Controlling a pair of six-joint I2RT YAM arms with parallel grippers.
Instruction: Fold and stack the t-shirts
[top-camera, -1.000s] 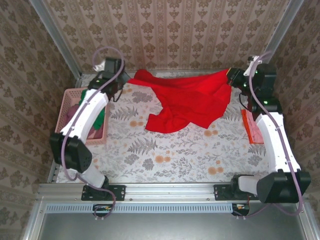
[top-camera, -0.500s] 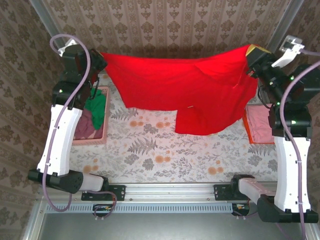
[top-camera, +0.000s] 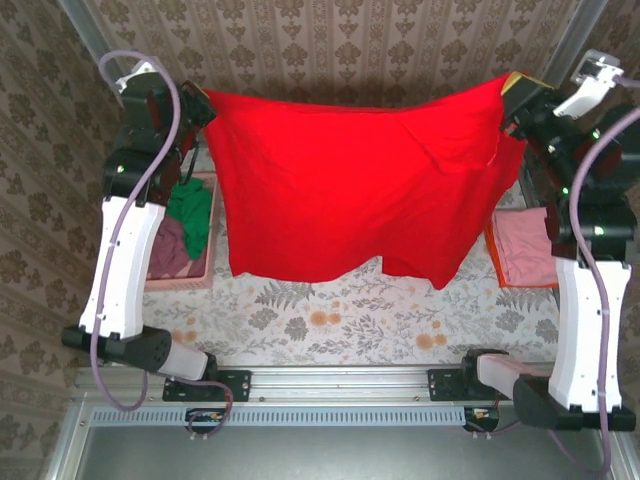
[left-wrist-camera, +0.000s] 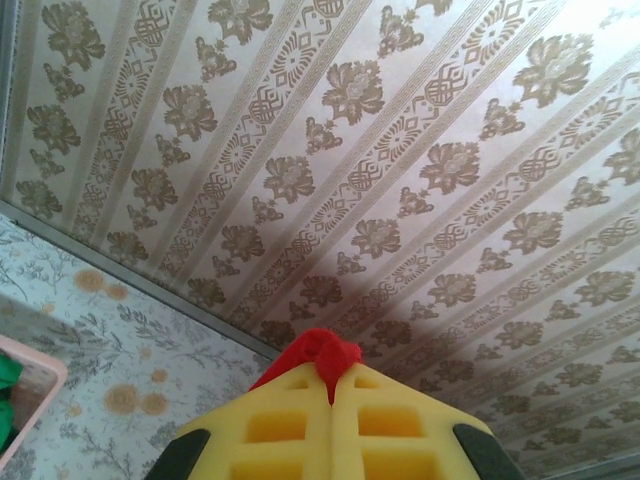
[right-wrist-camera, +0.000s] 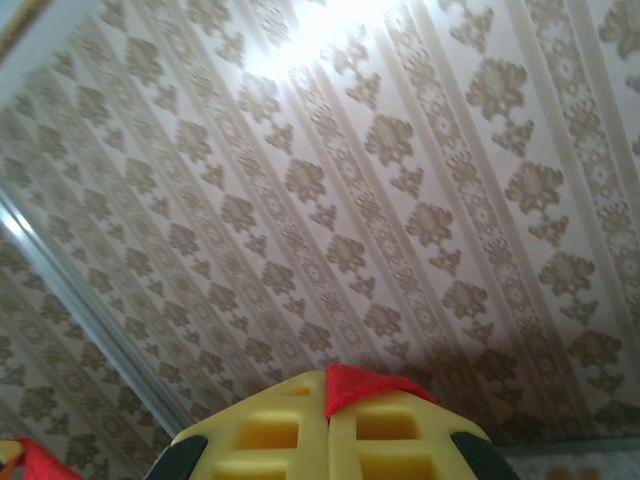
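My left pincer and right pincer are each clamped shut on an upper corner of the red t-shirt, suspending it spread above the tabletop, evidently to flatten it for folding.

The worktop bears a fern print. A pink basket sits at its left edge. An orange t-shirt lies under a pink t-shirt at its right.
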